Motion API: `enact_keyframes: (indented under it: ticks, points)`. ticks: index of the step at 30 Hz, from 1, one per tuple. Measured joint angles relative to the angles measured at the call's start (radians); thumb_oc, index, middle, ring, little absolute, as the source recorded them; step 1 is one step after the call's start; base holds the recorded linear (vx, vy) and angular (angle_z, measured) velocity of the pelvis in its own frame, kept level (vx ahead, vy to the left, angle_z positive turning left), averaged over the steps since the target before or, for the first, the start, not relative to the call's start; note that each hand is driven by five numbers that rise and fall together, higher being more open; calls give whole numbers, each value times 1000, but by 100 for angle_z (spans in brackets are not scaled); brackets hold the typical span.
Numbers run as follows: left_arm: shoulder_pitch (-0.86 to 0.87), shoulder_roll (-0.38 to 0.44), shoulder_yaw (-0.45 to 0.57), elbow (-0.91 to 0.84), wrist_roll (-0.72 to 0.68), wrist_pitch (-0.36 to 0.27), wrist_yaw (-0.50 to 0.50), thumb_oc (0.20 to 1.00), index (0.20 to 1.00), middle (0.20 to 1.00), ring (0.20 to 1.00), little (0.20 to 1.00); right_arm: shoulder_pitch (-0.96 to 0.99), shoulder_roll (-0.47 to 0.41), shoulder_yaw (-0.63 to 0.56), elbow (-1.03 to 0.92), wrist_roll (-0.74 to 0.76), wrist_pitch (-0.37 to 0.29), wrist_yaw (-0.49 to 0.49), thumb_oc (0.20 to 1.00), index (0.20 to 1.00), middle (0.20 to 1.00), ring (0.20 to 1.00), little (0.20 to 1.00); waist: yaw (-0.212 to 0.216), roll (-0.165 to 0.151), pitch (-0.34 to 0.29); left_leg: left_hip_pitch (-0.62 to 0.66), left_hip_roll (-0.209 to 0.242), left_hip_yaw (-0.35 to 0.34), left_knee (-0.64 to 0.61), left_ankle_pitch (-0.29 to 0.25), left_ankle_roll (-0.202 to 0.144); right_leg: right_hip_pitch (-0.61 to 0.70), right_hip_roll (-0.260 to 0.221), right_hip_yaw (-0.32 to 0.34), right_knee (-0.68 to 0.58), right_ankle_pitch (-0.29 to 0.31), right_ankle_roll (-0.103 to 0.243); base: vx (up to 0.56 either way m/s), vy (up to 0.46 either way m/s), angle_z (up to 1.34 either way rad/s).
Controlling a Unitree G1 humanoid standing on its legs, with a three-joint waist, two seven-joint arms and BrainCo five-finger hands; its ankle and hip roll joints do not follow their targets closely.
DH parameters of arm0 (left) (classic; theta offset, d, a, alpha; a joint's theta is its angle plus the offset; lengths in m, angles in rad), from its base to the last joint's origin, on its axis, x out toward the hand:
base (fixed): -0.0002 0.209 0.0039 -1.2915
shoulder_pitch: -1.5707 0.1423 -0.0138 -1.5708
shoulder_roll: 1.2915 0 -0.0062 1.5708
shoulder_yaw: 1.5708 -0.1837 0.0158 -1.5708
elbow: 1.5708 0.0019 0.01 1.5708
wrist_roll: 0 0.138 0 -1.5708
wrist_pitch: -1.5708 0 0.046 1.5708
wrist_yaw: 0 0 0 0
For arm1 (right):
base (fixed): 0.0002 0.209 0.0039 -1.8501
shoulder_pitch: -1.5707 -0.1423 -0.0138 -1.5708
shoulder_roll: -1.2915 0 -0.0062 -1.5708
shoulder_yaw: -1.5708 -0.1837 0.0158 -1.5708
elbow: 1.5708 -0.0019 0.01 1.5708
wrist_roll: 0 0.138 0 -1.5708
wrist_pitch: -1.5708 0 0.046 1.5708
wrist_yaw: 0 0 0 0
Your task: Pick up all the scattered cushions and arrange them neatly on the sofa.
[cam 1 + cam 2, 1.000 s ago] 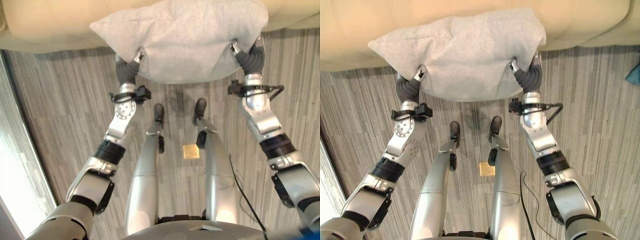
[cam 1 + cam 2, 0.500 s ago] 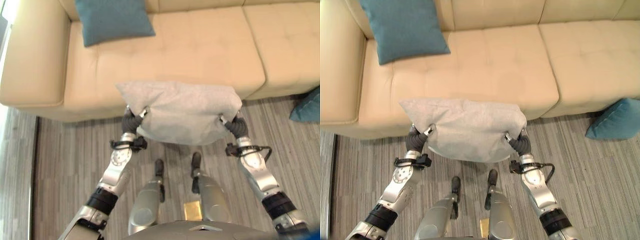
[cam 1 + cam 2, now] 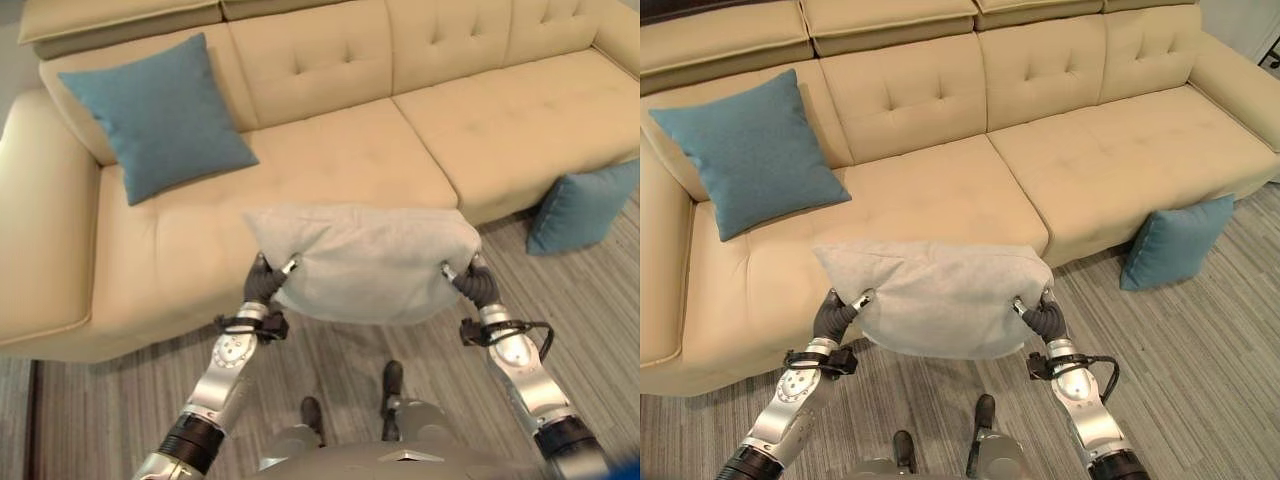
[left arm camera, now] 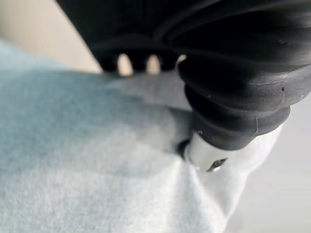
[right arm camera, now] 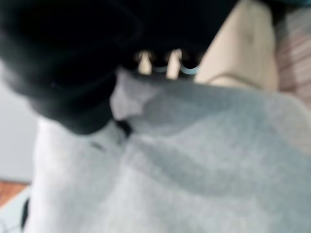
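Note:
I hold a light grey cushion (image 3: 935,296) up in front of the cream sofa (image 3: 930,190), over its front edge. My left hand (image 3: 835,312) grips the cushion's left lower corner and my right hand (image 3: 1040,314) grips its right lower corner, thumbs pressed into the fabric. In the left wrist view the grey cushion (image 4: 87,160) bunches under my thumb. A teal cushion (image 3: 745,150) leans against the sofa back at the left end. Another teal cushion (image 3: 1175,245) stands on the floor against the sofa front at the right.
The sofa's middle and right seats (image 3: 1120,150) are bare. Striped grey carpet (image 3: 1210,340) runs in front of the sofa. The left armrest (image 3: 660,290) bounds the seat on the left.
The view has tilted up, bringing the sofa back and the floor cushion into sight. Both hands still hold the grey cushion, now a little higher and closer to the seat.

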Motion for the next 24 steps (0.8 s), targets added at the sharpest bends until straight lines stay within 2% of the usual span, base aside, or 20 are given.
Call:
enact_keyframes:
  ticks: [2,3,4,5,6,7,9,10,11,12,13,14,15,17,20,22,24]
  points:
    - [-13,-2,-4,1,0,14,-1,200,200,200,200,200,22,-1,-20,-30,0,5,-2,200,200,200,200,200,-7,-13,1,-71,2,-52,142,-23,-33,19,-4,7,-13,-12,-14,53,-44,31]
    - [-5,-9,-5,1,0,14,-1,200,200,200,200,200,22,-8,-21,-37,0,5,-3,200,200,200,200,200,2,-9,-1,-67,5,-58,163,-22,-34,30,2,11,-13,-12,-22,75,-21,4]
    - [0,-11,-4,-1,0,14,-1,200,200,200,200,200,12,-12,-14,-38,0,5,-6,200,200,200,200,200,7,-4,-4,-74,4,-94,194,-29,-33,33,10,30,-12,-5,-37,85,2,-27]
    - [-2,-11,-2,-1,0,13,-1,200,200,200,200,200,-2,-4,-11,-38,0,6,-10,200,200,200,200,200,14,-24,5,-110,-10,-158,271,-44,-30,26,6,53,-12,4,-68,99,20,-85]
    - [1,-15,21,0,0,13,2,200,200,200,200,200,-21,-4,-7,-37,0,6,-12,200,200,200,200,200,54,-33,4,-135,-50,-264,271,-78,-31,3,2,115,-13,4,-72,101,35,-111]
    - [-2,-12,23,0,0,13,2,200,200,200,200,200,-29,-8,-8,-36,0,6,-12,200,200,200,200,200,63,-38,6,-144,-67,-275,228,-80,-28,-8,-2,134,-12,3,-72,71,41,-95]
    - [-11,-17,14,0,1,16,2,200,200,200,200,200,-23,-8,-11,-34,0,9,-19,200,200,200,200,200,38,-44,8,-157,-111,-281,166,-74,-20,-10,-8,140,-12,1,-69,63,69,-39]
    - [-12,-22,13,0,2,17,2,200,200,200,200,200,-21,-13,-14,-34,0,10,-30,200,200,200,200,200,26,-31,3,-170,-149,-290,160,-72,-2,-19,7,153,0,-10,-52,174,247,-111]
    - [-9,-28,12,0,2,18,2,200,200,200,200,200,-17,-14,-8,-32,-1,11,-31,200,200,200,200,200,45,9,-4,-176,-103,-285,153,-39,80,-52,77,162,85,-49,-15,151,210,-130]
    - [-8,-17,11,0,2,20,3,200,200,200,200,200,-17,4,-6,-26,-1,12,-31,200,200,200,200,200,47,-3,-5,-173,-94,-272,156,-39,80,-84,74,158,221,-90,-16,140,256,-96]
    - [-2,7,10,0,3,21,3,200,200,200,200,200,-11,15,-5,-26,-1,18,-31,200,200,200,200,200,44,-22,-17,-162,-108,-260,133,-38,80,-89,51,173,302,-175,-11,51,114,-39]
    - [-2,13,9,0,2,21,3,200,200,200,200,200,-16,10,-10,-30,-1,18,-30,200,200,200,200,200,49,-46,-26,-149,-119,-248,117,-16,80,-89,40,190,291,-201,-18,72,177,-15]
    - [-2,20,-2,0,3,23,3,200,200,200,200,200,-20,12,-13,-30,-1,18,-31,200,200,200,200,200,48,-43,-25,-149,-124,-249,116,-15,81,-84,38,193,280,-202,-22,75,142,-18]
    - [8,27,-10,0,3,23,3,200,200,200,200,200,-21,14,-15,-30,-2,19,-32,200,200,200,200,200,66,-36,-19,-117,-127,-224,93,-5,96,-88,32,206,299,-205,-7,85,118,-29]
    - [13,35,-7,0,3,23,4,200,200,200,200,200,-19,12,-4,-29,-20,22,-31,200,200,200,200,200,66,-29,-13,-86,-139,-208,81,-4,107,-84,9,211,361,-239,35,111,48,-7]
    - [14,36,-3,0,3,23,5,200,200,200,200,200,-21,15,1,-29,-27,23,-29,200,200,200,200,200,87,-31,-9,-61,-137,-180,59,-6,109,-94,-23,159,373,-255,19,162,-56,-25]
    - [13,34,10,0,3,23,11,200,200,200,200,200,-39,12,19,-25,-30,23,-29,200,200,200,200,200,96,-24,-5,-53,-127,-171,47,-12,114,-110,-58,99,369,-244,28,203,-92,-35]
